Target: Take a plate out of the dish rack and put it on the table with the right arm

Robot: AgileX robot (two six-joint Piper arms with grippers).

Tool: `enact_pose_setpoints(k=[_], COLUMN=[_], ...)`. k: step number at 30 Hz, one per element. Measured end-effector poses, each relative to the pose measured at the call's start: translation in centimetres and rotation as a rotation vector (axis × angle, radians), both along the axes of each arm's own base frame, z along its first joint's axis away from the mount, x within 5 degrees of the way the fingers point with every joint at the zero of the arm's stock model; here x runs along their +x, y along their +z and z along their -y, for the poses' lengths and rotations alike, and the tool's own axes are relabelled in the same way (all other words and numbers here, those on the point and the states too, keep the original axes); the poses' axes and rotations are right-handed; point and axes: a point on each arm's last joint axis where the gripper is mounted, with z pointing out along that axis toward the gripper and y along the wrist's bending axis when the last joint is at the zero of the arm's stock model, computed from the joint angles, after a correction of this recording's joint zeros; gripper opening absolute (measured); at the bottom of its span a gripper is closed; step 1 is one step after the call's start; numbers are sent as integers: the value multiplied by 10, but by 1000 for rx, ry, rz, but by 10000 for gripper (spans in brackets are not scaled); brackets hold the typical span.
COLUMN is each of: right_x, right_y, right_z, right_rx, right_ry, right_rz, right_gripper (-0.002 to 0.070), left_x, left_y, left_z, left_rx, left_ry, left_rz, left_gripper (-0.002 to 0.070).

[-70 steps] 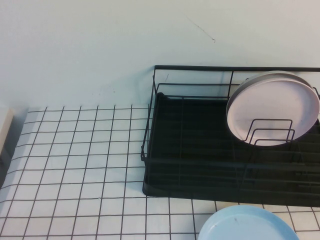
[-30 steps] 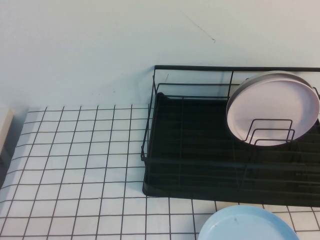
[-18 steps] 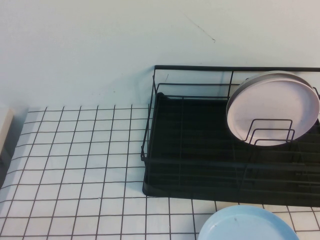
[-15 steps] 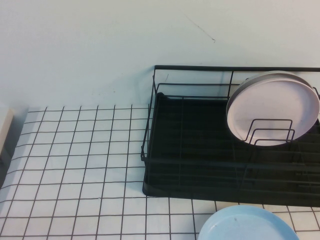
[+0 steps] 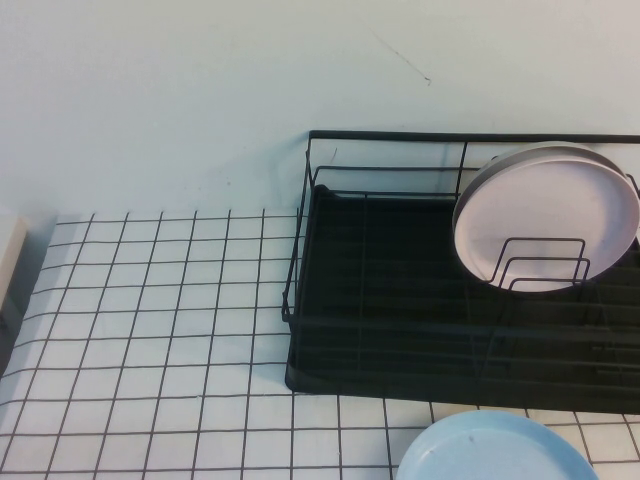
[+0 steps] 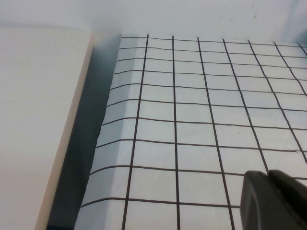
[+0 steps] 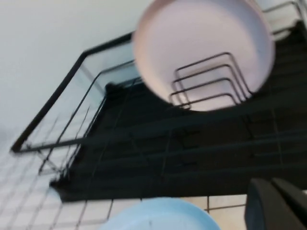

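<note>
The right hand (image 7: 276, 203) is seen only in the right wrist view, where it is held above the counter (image 5: 150, 330) on the near side of the dish rack (image 5: 400, 300), with its fingers pressed together and nothing pinched. The plate (image 5: 545, 215) is stood on edge in the dish rack, propped against the upright wire dividers (image 5: 540, 262). A light blue plate (image 5: 495, 450) is laid on the counter just in front of the rack. The left hand (image 6: 276, 201) is held over the counter's left part, near a cream-coloured surface (image 6: 38, 120); whether its fingers are spread cannot be told.
</note>
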Motion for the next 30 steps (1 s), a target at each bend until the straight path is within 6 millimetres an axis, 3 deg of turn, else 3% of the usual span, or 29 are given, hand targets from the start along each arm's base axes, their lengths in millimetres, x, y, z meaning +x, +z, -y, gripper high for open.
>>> enact_pose_setpoints(k=[6,11,14,17,25,30], right_x=[18,63,97,135,221,264], right_y=[84,128,136,136,127,120], right_z=[-5,-5,-3,-2,-1,-2], right_rx=[-452,-818,-955,-1052,-1129,-1134], right_ry=[252,525,620,686,751,785], right_rz=[-91,-119,-98,-77,-40,-23], right_gripper=[35,280,379,410,423,424], left_x=[0,0,0,0,0,0], left_y=[0,0,0,0,0,0], left_z=[0,0,0,0,0,0], left_rx=[0,0,0,0,0,0], left_ry=[0,0,0,0,0,0], left_rz=[0,0,0,0,0,0], left_gripper=[-4,-4,-4,-4,-4,-4])
